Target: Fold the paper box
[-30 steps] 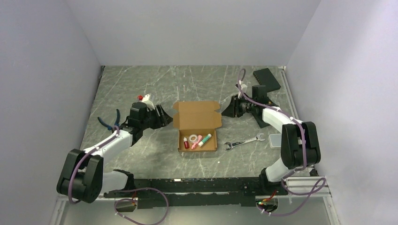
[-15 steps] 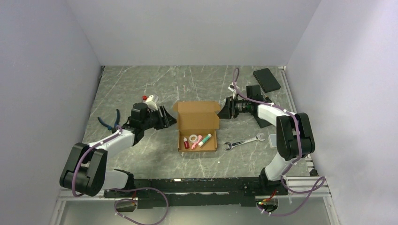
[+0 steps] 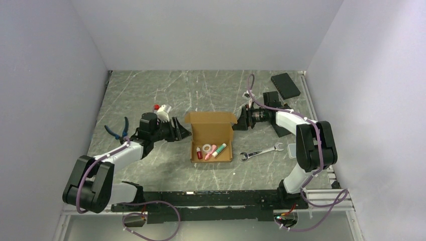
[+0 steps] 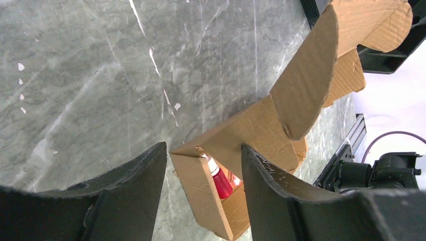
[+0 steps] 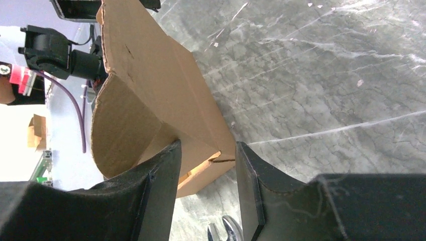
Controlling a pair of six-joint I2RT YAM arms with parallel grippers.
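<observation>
Now, jaws on the left: the left gripper (image 4: 202,147) has its fingers spread wide and clamps nothing; we see the back-left corner of the paper box (image 3: 211,148) in the gap between them.
Jaws on the right: the right gripper (image 5: 207,144) is likewise parted and grips nothing; the box's back-right corner, where lid meets tray, lies between its fingers.
Contact: we cannot tell whether any finger actually touches the cardboard.
Box heading: tray and lid together run from the arm bases toward the far wall, with the hinge at the far end and the opening facing up.
Lid (image 3: 210,119): it stands steeply up from the tray's far wall, its rounded side flaps bent off it.
Box place: it sits between the two grippers, one at each side of its lid end.
Inside the box: a red bottle (image 3: 199,155), a white ring (image 3: 206,148), a pink piece (image 3: 213,148) and a green-capped tube (image 3: 219,150) lie on the tray floor.
Right of the box: a wrench (image 3: 261,150) lies near it, a clear case (image 3: 292,149) beyond that, and a black pad (image 3: 285,85) farther back.
Left of the box: blue-handled pliers (image 3: 117,131) lie well apart from it.
Under the box: a grey marbled table (image 3: 150,90).
Since a second ago: the lid already stood up with its flaps splayed, and we now find it still raised; both grippers stood off from the box and have closed in on its lid corners.
</observation>
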